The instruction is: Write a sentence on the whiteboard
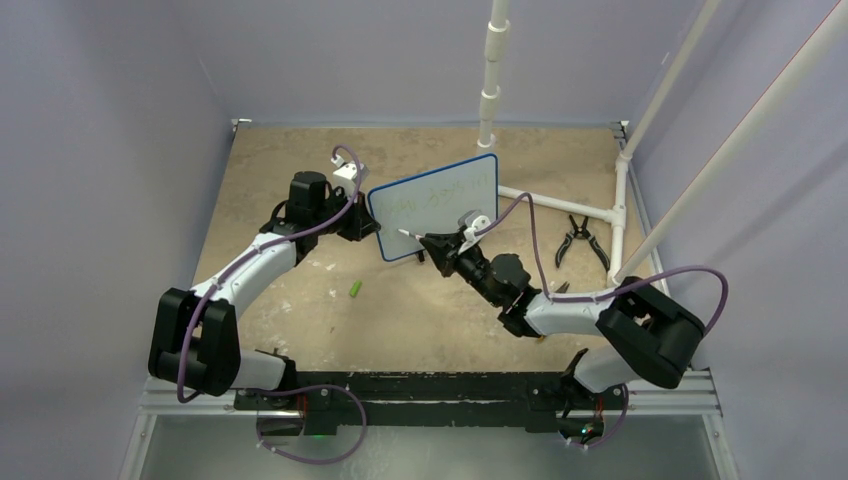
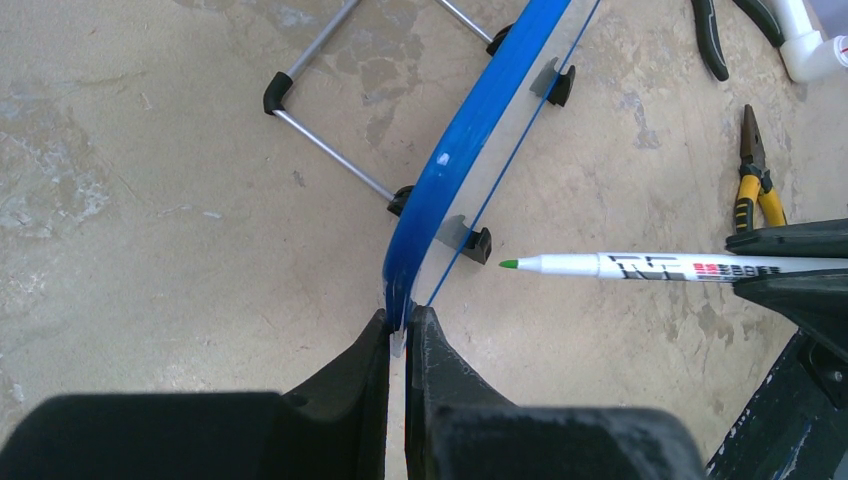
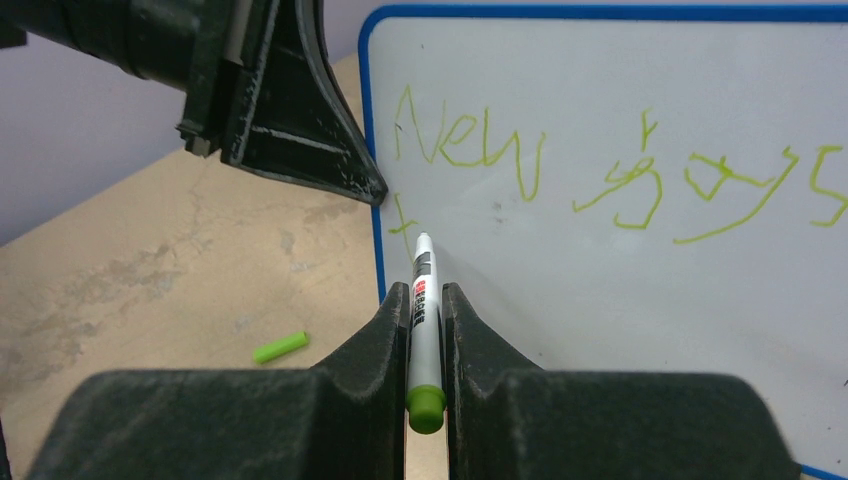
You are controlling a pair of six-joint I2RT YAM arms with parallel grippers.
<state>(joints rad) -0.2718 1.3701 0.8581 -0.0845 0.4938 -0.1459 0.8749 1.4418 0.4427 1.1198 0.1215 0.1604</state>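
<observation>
Right gripper, its arm stretched in from the overhead frame's lower right, grips our green marker, tip just beside the upright whiteboard at centre. From the left, our bent left gripper pinches its blue edge. A green sentence crosses the top row.

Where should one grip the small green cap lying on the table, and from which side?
Take the cap at its middle, coming straight down from above, and close across its narrow width. It is a short round tube lying flat on the table, nothing close beside it, so a sideways approach would probably only roll it.
</observation>
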